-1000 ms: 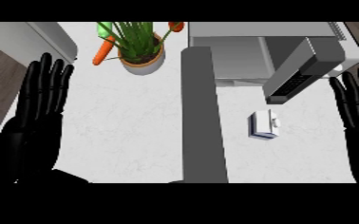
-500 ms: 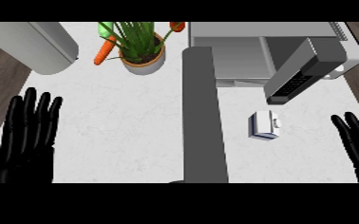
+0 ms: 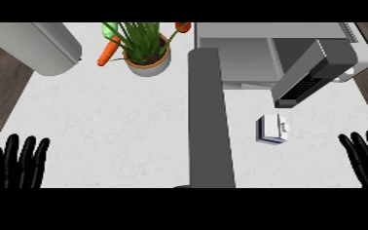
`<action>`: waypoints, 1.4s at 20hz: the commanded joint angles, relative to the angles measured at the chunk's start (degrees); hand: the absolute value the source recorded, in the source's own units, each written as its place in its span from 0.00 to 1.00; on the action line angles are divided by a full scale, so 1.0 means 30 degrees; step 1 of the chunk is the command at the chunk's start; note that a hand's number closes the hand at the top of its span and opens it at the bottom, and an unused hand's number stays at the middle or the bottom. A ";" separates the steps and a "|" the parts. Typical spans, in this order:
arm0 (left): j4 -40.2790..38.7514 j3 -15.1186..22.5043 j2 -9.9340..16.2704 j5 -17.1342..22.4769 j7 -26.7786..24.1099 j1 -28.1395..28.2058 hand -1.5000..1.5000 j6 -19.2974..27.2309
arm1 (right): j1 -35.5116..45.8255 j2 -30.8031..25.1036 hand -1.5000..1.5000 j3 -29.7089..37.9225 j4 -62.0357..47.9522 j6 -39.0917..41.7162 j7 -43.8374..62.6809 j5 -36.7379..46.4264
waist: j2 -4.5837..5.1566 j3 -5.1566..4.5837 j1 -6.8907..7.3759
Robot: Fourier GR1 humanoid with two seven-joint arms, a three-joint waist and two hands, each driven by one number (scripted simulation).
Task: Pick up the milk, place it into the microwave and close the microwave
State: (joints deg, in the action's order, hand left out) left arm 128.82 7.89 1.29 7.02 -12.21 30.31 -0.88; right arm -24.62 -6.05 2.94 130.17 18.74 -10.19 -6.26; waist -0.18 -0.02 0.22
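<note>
A small white milk carton (image 3: 273, 128) stands on the white counter, right of the microwave's open door (image 3: 211, 117), which juts toward me as a long grey slab. The microwave (image 3: 280, 53) sits at the back right with its cavity open. My left hand (image 3: 22, 163) shows at the lower left corner, fingers straight and pointing up, holding nothing. Only the fingers of my right hand (image 3: 356, 156) show at the lower right edge, also straight and empty, a little right of and below the carton.
A potted green plant (image 3: 147, 53) stands at the back centre with a carrot (image 3: 108, 53) beside it and another orange piece (image 3: 181, 28) behind. A grey rounded appliance (image 3: 43, 46) fills the back left. A dark wooden edge (image 3: 10, 92) borders the counter's left side.
Both hands have slid down toward the lower edge of the view, so less of each shows. The carton and microwave door have not moved.
</note>
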 commanded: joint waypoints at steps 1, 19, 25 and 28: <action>0.0283 -0.0978 0.0670 0.1042 -0.1625 0.2238 0.00 -0.1354 | -0.1031 0.0131 0.00 0.0504 0.0039 0.0500 -0.1488 0.0828 | -0.0010 0.0003 -0.0005; 0.2345 -0.3426 0.1001 0.3444 -0.3957 0.7566 0.00 -0.4895 | 0.4815 0.0919 0.00 0.0260 -0.9730 -0.1908 -0.4609 0.5430 | 0.0030 0.0015 0.0224; -0.0032 -0.4134 0.0691 0.3363 -0.5262 0.6891 0.00 -0.5995 | 0.7018 0.0326 0.00 0.1284 -1.3627 -0.3052 -0.5889 0.6565 | 0.0052 0.0012 0.0209; 0.1217 -0.4607 0.0774 0.3674 -0.5617 0.8360 0.00 -0.6733 | 0.6896 0.0809 0.00 0.0980 -1.3921 -0.3913 -0.5829 0.7150 | 0.0024 0.0012 0.0215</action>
State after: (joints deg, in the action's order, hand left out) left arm 130.34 -3.10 2.63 15.82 -27.49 51.27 -17.64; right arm -4.78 -3.80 5.26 92.31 9.19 -25.74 13.47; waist -0.05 0.01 0.77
